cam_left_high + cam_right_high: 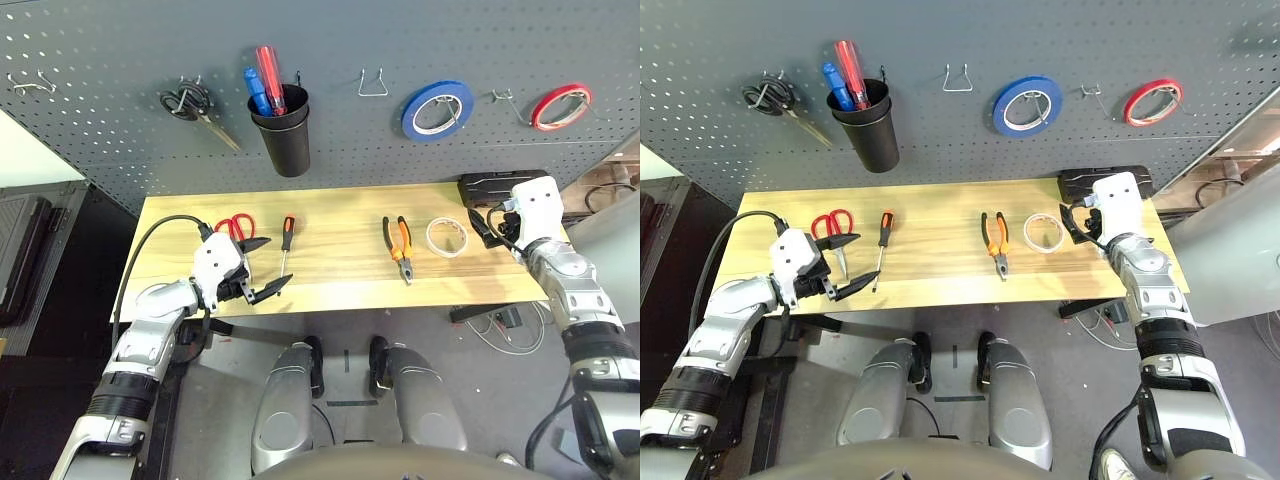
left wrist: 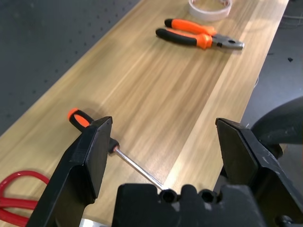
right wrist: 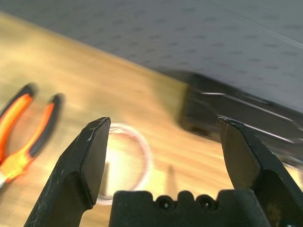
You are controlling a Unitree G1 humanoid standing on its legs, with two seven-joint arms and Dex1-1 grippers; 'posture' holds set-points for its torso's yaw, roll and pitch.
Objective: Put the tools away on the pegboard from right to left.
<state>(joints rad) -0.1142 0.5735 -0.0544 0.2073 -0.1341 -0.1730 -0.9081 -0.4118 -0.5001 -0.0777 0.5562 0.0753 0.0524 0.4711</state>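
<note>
Beside the white tape [image 1: 1044,233], our right gripper [image 1: 497,222] is spread wide.

Our left gripper [image 1: 266,266], also wide, hangs by the screwdriver [image 1: 287,240] and scissors [image 1: 238,228]; a careless sweep could knock them off the table [image 1: 340,290].

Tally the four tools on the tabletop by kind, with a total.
Tape roll, white: 1
Pliers, orange and black: 1
Screwdriver: 1
Scissors, red-handled: 1
Total: 4

so the light wood worktop [image 1: 340,280] has red-handled scissors [image 1: 832,225], slim screwdriver [image 1: 287,236], orange-and-black pliers [image 1: 398,248], white tape roll [image 1: 446,237], black case [image 1: 1090,182] on it
</note>
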